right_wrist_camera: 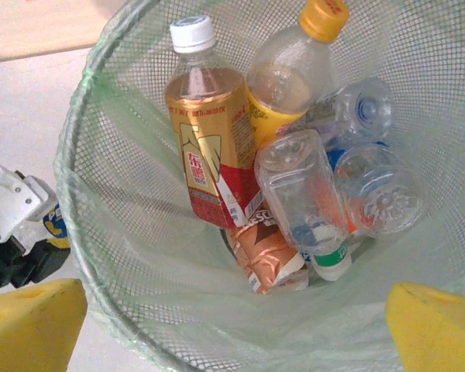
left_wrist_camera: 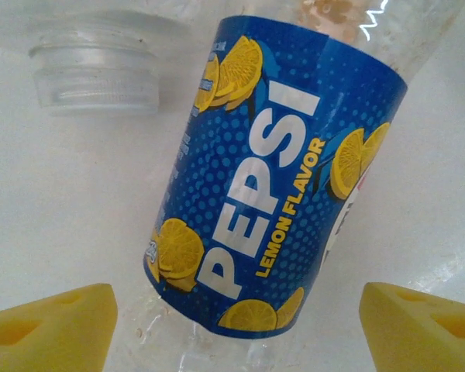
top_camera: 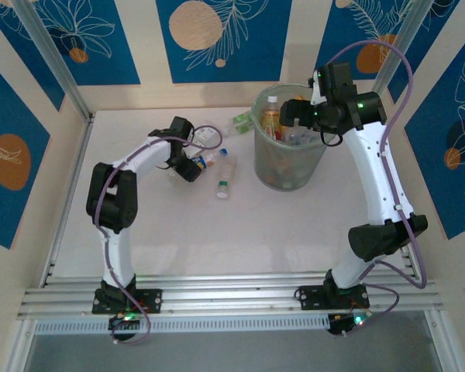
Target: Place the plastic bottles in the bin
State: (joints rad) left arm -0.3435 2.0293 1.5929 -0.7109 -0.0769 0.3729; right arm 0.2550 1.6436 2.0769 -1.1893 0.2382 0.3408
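Left pincer (left_wrist_camera: 236, 310): open. Its yellow pads (left_wrist_camera: 50, 325) stand one on each side of the blue-label bottle (left_wrist_camera: 271, 186) and grip nothing.
Blue-label bottle: it lies on its side on the tabletop (top_camera: 178, 232), in the far half, between the left edge and the bin (top_camera: 294, 174).
Direction: the bottle is straight ahead of your left pincer, with its lower body already between the pads.
Long axis: it runs away from the pincer, slanted a little to the right in the wrist view, so the jaws would close across its width.
Nearer arm: the left arm, clearly. Its pincer (top_camera: 190, 167) is at the bottle (top_camera: 208, 160).
Right pincer (right_wrist_camera: 236, 310): open and empty, hanging over the bin's mouth (top_camera: 294, 116).
Bin contents: several bottles are already inside, among them a tea bottle (right_wrist_camera: 205, 139) with a white cap.
Neighbours: a clear bottle (top_camera: 226, 180) lies just beside the blue-label one, and its end (left_wrist_camera: 93, 74) is close by on the left.
Judgement: I'd say you need only a small push forward before closing. Watch that the left pad misses the clear bottle.
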